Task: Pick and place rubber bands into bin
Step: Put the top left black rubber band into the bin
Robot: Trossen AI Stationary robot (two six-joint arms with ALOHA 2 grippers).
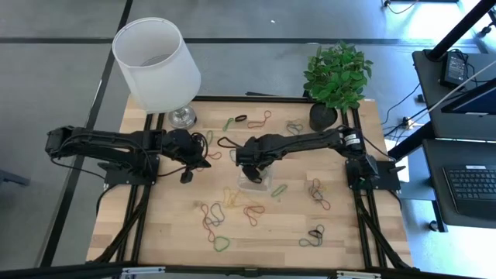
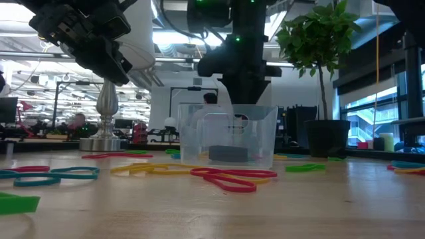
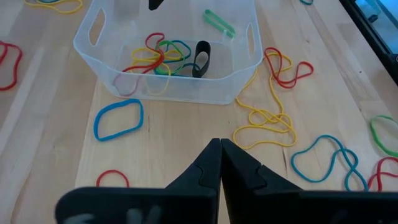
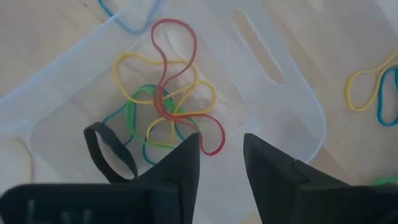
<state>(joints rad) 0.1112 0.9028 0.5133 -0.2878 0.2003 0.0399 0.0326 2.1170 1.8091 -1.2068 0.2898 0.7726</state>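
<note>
Right gripper [image 4: 221,165] is parted over the bin [image 4: 292,99], a few rubber bands [image 4: 168,93] dropped in, loads left scattered.

Bright even daylight, window glare at right, soft wrist-view blur

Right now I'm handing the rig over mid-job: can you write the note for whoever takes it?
Right hand: open, directly above the bin, holding nothing.
Left hand: shut, empty, raised beside the bin.
Done: several rubber bands in the bin, red, yellow, green and blue, plus a wide black band.
Left: many loose bands on the table, among them a yellow tangle and a blue loop next to the bin, more nearer the lamp and the plant.
</note>
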